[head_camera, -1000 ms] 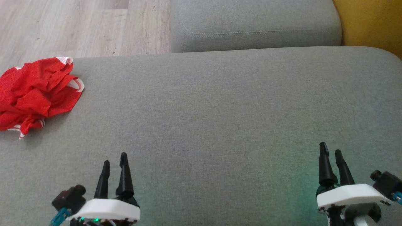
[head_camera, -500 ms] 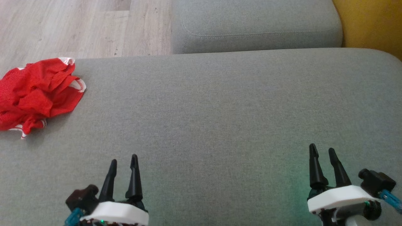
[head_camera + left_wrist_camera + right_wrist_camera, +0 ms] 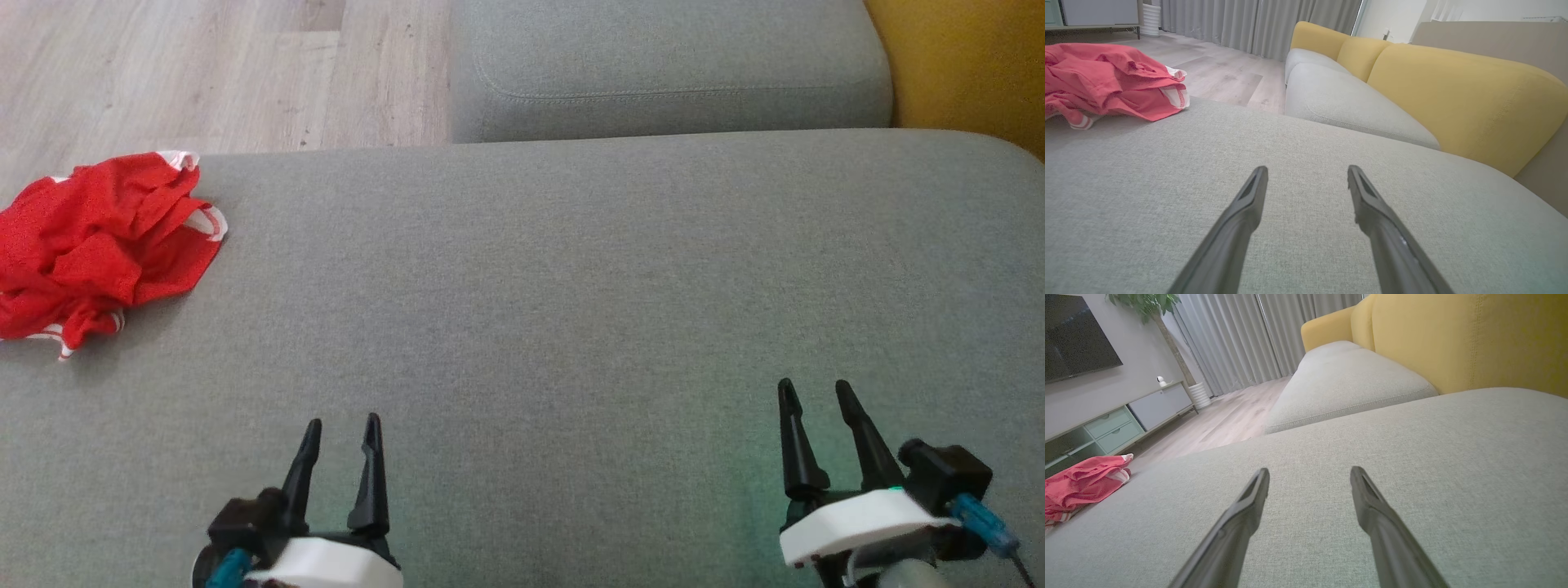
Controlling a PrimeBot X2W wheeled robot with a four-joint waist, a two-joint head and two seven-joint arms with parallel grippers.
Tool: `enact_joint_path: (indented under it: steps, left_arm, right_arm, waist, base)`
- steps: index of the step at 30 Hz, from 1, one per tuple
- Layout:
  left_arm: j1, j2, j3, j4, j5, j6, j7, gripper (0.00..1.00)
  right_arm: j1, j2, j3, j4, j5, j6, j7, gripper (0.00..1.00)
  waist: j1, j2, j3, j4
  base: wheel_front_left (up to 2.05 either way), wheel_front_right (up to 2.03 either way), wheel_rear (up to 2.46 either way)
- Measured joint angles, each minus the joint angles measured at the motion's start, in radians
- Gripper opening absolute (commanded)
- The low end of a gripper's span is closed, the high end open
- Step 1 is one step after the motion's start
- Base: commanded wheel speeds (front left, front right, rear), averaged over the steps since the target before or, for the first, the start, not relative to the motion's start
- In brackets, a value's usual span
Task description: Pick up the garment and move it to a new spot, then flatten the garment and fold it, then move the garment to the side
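Note:
A crumpled red garment (image 3: 98,237) with white striped trim lies at the far left corner of the grey sofa cushion (image 3: 571,278). The left wrist view has the garment (image 3: 1106,81) at its upper left, and the right wrist view has the garment (image 3: 1081,486) at its left edge. My left gripper (image 3: 343,423) hovers low over the cushion's near edge, open and holding nothing, well short of the garment. My right gripper (image 3: 814,387) stands open and empty at the lower right.
A second grey seat cushion (image 3: 669,73) lies beyond, with a yellow backrest (image 3: 963,65) on the right. Wooden floor (image 3: 188,73) borders the cushion's far left edge. A TV cabinet (image 3: 1118,420) and curtains (image 3: 1237,339) stand across the room.
Both grippers have drawn inward toward the middle and slid lower in the head view. The view itself has shifted slightly, so the garment sits a little further right in it.

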Motion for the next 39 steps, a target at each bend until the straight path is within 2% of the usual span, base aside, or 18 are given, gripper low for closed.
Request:
enact_joint_path:
  steps: [18, 39]
  left_arm:
    - [-0.014, 0.001, -0.029, 0.045, 0.135, 0.023, -0.051, 1.0]
    - [-0.014, 0.002, -0.03, 0.066, 0.135, 0.029, -0.052, 1.0]
  right_arm:
    - [0.0, 0.0, 0.026, 0.032, -0.202, 0.0, -0.052, 1.0]
    - [0.0, -0.001, 0.02, 0.048, -0.201, 0.0, -0.053, 1.0]
  waist:
    - [0.0, 0.0, -0.005, 0.007]
    - [0.0, 0.0, -0.008, 0.009]
  base:
    - [0.0, 0.0, 0.0]
    - [0.0, 0.0, 0.0]
